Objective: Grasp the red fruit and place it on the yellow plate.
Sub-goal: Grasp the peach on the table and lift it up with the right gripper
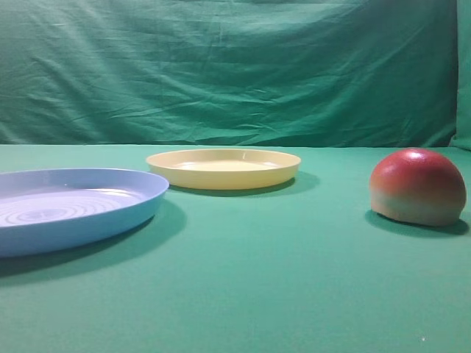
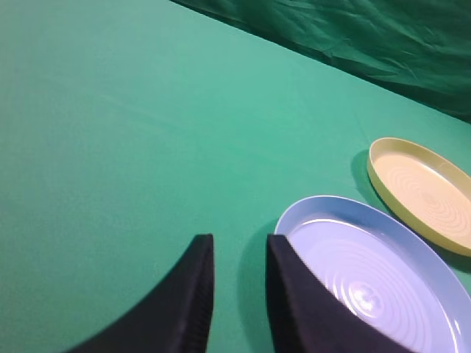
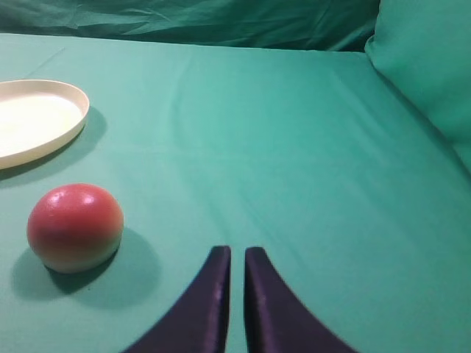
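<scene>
Red fruit [image 3: 75,226] sits lower left of right wrist frame, apart from yellow plate [image 3: 37,121] at upper left; glossy, rigid-looking dome, likely light and slippery, so pinch low across its widest flanks; right gripper [image 3: 235,257] nearly pressed together, empty.

- No writing, label, brand, number or sign can be read in any of the three views.
- The yellow plate [image 1: 223,168], the blue plate [image 1: 70,206] and the red fruit [image 1: 417,186] carry no print.
- The green cloth [image 1: 235,70] is plain.
</scene>
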